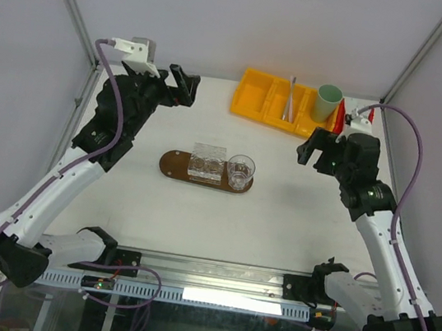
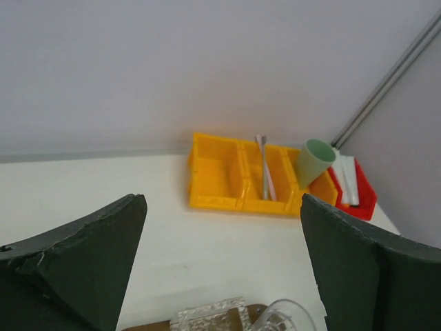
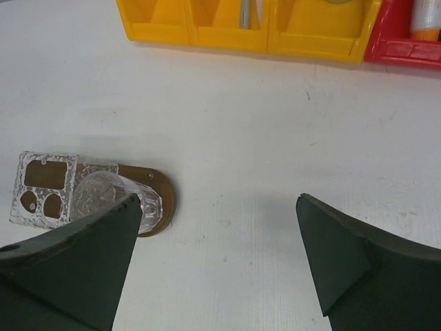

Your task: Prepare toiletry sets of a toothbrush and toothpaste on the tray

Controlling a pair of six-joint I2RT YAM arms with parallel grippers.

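The dark-brown oval tray (image 1: 174, 163) lies mid-table and carries a clear square holder (image 1: 207, 162) and a clear glass (image 1: 240, 170). Slim toothbrushes (image 1: 290, 99) rest in the yellow divided bin (image 1: 260, 96) at the back. White tubes (image 2: 348, 181) lie in the small red bin (image 2: 365, 200) to its right. My left gripper (image 1: 181, 86) hovers open at the back left, pointing toward the bins, with nothing between its fingers. To the right of the tray my right gripper (image 1: 311, 146) is open and empty over bare table. The tray end (image 3: 165, 196) shows beside its left finger.
A mint-green cup (image 1: 327, 103) leans in the right compartment of the yellow bin, beside the red bin (image 1: 340, 117). Grey walls and metal corner posts close in the table at the back and sides.
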